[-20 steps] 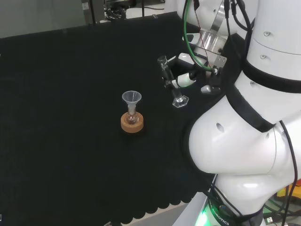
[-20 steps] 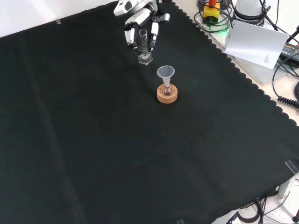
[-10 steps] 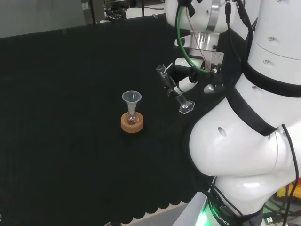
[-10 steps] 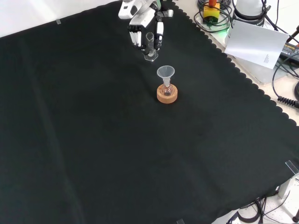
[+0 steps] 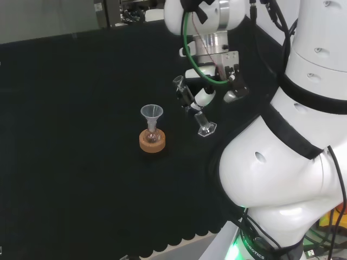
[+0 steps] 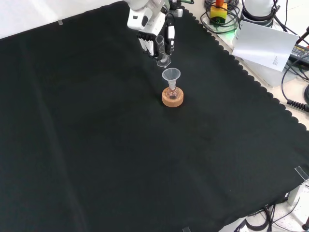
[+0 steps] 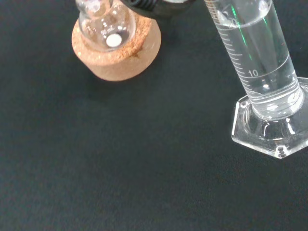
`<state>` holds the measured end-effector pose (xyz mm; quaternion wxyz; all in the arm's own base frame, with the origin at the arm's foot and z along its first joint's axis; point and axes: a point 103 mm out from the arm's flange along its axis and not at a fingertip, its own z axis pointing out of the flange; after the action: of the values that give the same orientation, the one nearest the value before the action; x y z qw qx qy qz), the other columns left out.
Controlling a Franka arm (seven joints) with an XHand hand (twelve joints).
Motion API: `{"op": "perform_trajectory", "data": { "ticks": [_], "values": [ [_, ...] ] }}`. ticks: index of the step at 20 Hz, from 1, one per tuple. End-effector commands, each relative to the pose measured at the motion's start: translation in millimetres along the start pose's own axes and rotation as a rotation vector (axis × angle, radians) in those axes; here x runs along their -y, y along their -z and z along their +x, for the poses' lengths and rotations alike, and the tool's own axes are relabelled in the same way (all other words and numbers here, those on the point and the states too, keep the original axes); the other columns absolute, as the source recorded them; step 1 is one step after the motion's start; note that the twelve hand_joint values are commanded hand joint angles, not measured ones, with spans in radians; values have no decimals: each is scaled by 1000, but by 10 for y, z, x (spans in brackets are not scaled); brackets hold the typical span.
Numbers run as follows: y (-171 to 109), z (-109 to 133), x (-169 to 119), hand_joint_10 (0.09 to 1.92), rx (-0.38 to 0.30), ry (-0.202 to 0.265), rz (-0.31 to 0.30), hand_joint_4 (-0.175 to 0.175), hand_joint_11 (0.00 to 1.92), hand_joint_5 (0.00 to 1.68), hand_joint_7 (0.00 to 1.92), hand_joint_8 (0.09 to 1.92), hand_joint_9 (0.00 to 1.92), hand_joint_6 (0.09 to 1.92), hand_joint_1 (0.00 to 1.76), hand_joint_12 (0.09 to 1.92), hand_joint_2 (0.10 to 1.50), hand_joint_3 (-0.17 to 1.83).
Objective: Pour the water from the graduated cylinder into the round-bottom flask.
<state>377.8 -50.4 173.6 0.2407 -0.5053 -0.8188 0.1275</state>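
Observation:
The hand [image 5: 206, 97] is shut on a clear graduated cylinder [image 5: 191, 104], which tilts with its mouth toward the flask and its hexagonal foot [image 5: 206, 130] well above the cloth. In the front view the hand [image 6: 145, 21] grips the cylinder [image 6: 160, 50] just above the funnel [image 6: 171, 74]. A small round-bottom flask [image 5: 152, 135] stands in a cork ring [image 5: 152, 143] with a clear funnel [image 5: 152, 112] in its neck, left of the cylinder in the head view. The wrist view shows water in the cylinder [image 7: 255, 57], with the flask [image 7: 106, 21] and cork ring [image 7: 118, 53] close by.
Black cloth [image 6: 96, 145] covers the bench around the flask. The arm's white links [image 5: 282, 162] stand at the right of the head view. Cables and a white sheet [image 6: 263, 46] lie beyond the cloth's scalloped edge in the front view.
The hand has tilted the cylinder and carried it toward the flask: leftward in the head view, lower in the front view. The flask has not moved.

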Motion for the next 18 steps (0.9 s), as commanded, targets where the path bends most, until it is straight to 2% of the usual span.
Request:
{"op": "perform_trajectory", "data": {
  "ticks": [1, 10, 18],
  "values": [
    [103, 143, -32, 126, 67, 3, 71, -175, 1154, 968, 1175, 412, 1339, 1043, 1154, 814, 1109, 41],
    [150, 219, -7, 121, 168, -4, 168, -175, 1158, 968, 1181, 407, 1345, 1044, 1154, 811, 1107, 45],
    [135, 339, -51, 117, 273, -33, 282, -175, 1160, 968, 1185, 403, 1350, 1044, 1153, 807, 1107, 48]
  ]
}}
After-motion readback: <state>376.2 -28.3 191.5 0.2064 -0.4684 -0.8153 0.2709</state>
